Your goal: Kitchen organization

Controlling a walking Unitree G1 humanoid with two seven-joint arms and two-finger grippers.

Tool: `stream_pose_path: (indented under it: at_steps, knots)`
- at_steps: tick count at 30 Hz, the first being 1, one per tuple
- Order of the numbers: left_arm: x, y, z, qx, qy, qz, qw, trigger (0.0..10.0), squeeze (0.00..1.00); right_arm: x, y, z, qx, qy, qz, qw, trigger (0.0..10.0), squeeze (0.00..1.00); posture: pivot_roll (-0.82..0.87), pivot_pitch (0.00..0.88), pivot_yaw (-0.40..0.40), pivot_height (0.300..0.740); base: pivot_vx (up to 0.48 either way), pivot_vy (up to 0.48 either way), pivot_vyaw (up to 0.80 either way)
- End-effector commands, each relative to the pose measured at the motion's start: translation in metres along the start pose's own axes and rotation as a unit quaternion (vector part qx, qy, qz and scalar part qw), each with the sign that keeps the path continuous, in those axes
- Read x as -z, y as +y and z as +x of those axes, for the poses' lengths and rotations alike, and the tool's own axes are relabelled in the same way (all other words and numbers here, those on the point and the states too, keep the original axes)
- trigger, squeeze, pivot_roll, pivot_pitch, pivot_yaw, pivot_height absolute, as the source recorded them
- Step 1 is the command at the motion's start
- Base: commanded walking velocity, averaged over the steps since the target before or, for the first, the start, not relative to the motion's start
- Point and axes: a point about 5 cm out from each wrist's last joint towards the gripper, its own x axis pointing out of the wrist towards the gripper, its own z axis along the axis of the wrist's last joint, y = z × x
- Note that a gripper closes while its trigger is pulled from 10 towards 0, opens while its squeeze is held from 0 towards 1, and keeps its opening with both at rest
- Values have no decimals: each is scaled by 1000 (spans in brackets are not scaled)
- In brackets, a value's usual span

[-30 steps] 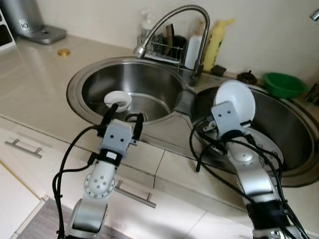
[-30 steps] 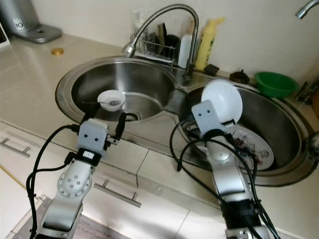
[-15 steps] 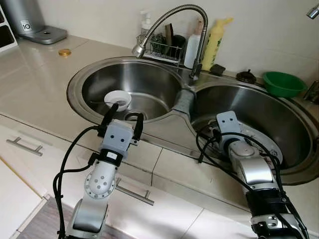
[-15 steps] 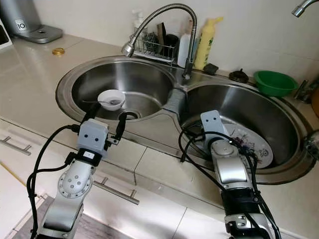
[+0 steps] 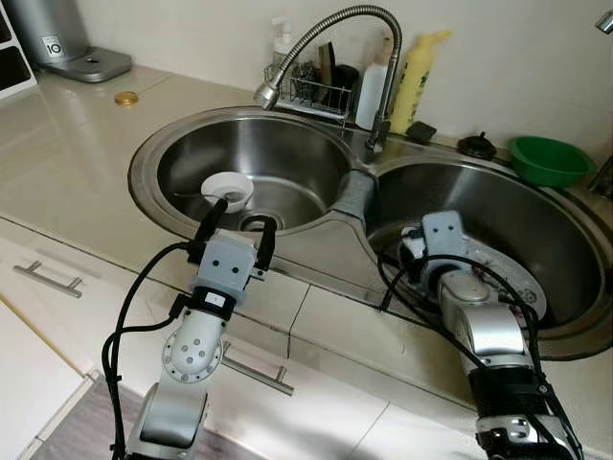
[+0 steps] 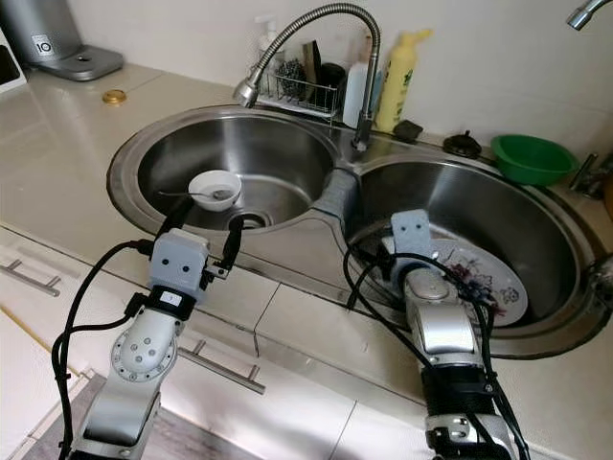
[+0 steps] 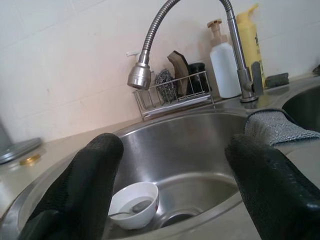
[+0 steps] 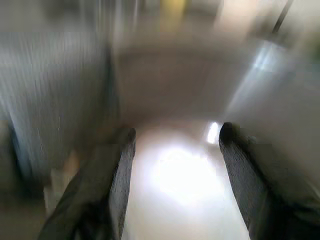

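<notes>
Left eye view, "10" on grey appliance (image 5: 46, 44), both end effectors open, empty.

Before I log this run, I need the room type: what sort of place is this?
A home kitchen, at the sink: a double steel sink with a faucet, a dish rack and soap bottle behind it, a bowl in the left basin.

Home kitchen: double steel sink (image 5: 316, 134), dish soap (image 5: 415, 81).
</notes>
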Motion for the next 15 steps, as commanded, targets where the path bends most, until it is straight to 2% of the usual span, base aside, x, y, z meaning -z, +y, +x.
stream_pose_path:
  at_steps: [1, 4, 7, 12, 13, 15]
  knots:
    - [-4, 0, 0, 3, -7, -6, 1000, 10000, 0, -17, -2, -8, 2, -65, 16, 998, 10000, 1000, 68, 0, -73, 740, 0, 0, 0]
    - [-4, 0, 0, 4, -9, -8, 1000, 10000, 0, -23, 2, -15, -7, -88, 16, 996, 10000, 1000, 68, 0, -73, 740, 0, 0, 0]
    - [-5, -1, 0, 5, -10, -13, 1000, 10000, 0, -24, 7, -23, -22, -103, -5, 994, 10000, 1000, 67, 0, -71, 740, 0, 0, 0]
    - [-4, -1, 1, 3, -8, -19, 1000, 10000, 0, -24, 6, -28, -9, -123, -8, 992, 10000, 1000, 66, 0, -71, 740, 0, 0, 0]
    - [-4, -1, 1, 4, -8, -19, 1000, 10000, 0, -26, 6, -29, -7, -129, -14, 992, 10000, 12, 66, 0, -70, 740, 0, 0, 0]
    - [-4, -1, 1, 5, -8, -20, 1000, 10000, 0, -28, 7, -30, -3, -140, -17, 990, 10000, 0, 69, 0, -70, 740, 0, 146, 0]
